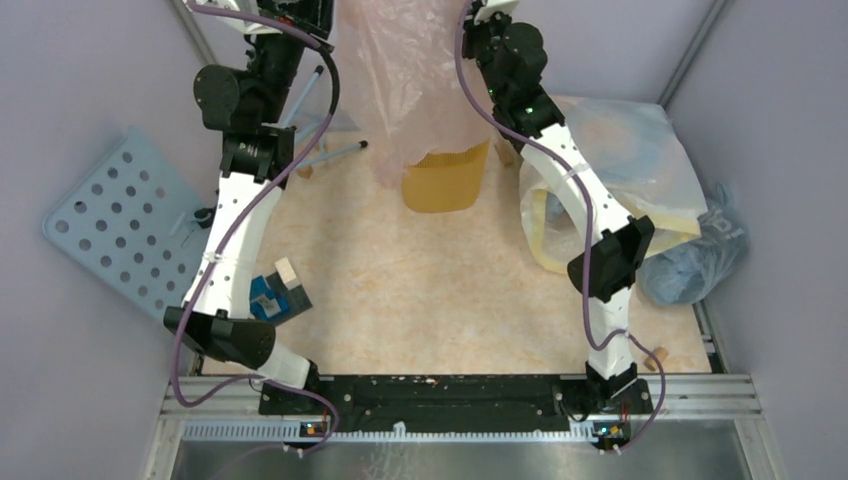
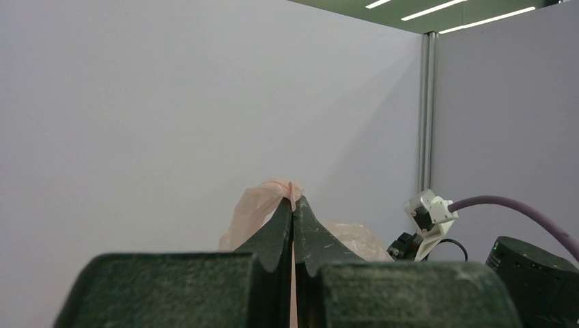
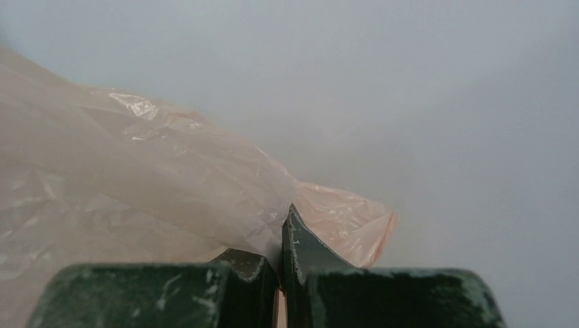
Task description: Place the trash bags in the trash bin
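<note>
Pale grey walls (image 1: 90,80) close in a beige marbled bench (image 1: 420,290). High at its far side, the left claw (image 2: 293,203) and right claw (image 3: 281,232) are each pinched tight on a top edge of the pink bag (image 1: 400,70). The bag hangs between them, its lower end draped over the bin (image 1: 447,185).

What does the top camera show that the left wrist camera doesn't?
Only the top view: the yellow-orange trash bin, with the pink trash bag hanging down over it, plus the whitish sack and grey-blue bag to the right. Only the left wrist view: the left gripper, close up, shut on a pinch of film. Both: the pink trash bag, held high.
</note>
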`<state>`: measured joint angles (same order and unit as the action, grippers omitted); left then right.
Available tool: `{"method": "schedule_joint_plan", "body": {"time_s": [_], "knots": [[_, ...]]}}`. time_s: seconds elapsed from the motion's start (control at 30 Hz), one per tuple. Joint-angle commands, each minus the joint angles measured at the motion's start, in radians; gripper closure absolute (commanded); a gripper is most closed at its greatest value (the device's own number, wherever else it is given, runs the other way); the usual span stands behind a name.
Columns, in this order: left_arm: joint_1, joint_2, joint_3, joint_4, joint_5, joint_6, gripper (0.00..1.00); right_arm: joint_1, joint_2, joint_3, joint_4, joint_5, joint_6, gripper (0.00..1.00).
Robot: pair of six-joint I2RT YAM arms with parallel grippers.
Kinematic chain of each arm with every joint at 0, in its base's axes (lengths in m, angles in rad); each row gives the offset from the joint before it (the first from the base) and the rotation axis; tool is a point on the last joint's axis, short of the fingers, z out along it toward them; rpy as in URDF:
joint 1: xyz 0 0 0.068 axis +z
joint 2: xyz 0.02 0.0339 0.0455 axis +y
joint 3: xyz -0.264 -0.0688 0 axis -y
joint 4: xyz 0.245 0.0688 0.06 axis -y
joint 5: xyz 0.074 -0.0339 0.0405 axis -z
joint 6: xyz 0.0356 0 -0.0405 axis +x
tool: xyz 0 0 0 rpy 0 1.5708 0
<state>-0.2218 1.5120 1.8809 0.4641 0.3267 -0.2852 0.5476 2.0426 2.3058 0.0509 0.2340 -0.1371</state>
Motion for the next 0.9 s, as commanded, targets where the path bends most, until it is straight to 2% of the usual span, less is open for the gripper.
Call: {"method": "schedule_joint_plan", "body": {"time_s": [0.0, 0.2, 0.37, 0.63, 0.87], "knots": [[0.010, 0.012, 0.059, 0.055, -0.021, 0.021, 1.00, -0.019, 0.007, 0.120, 0.061, -0.034, -0.023, 1.00], [0.013, 0.017, 0.072, 0.088, -0.032, 0.029, 1.00, -0.032, 0.015, 0.126, 0.147, -0.058, -0.028, 1.00], [0.015, 0.016, 0.059, 0.088, -0.041, 0.049, 1.00, -0.038, 0.028, 0.111, 0.155, -0.057, -0.024, 1.00], [0.027, -0.003, -0.018, 0.108, -0.048, 0.040, 1.00, -0.038, -0.033, -0.113, 0.186, -0.119, 0.064, 1.00], [0.030, 0.002, -0.073, 0.143, -0.014, 0.004, 1.00, -0.039, -0.124, -0.383, 0.171, -0.224, 0.120, 1.00]]}}
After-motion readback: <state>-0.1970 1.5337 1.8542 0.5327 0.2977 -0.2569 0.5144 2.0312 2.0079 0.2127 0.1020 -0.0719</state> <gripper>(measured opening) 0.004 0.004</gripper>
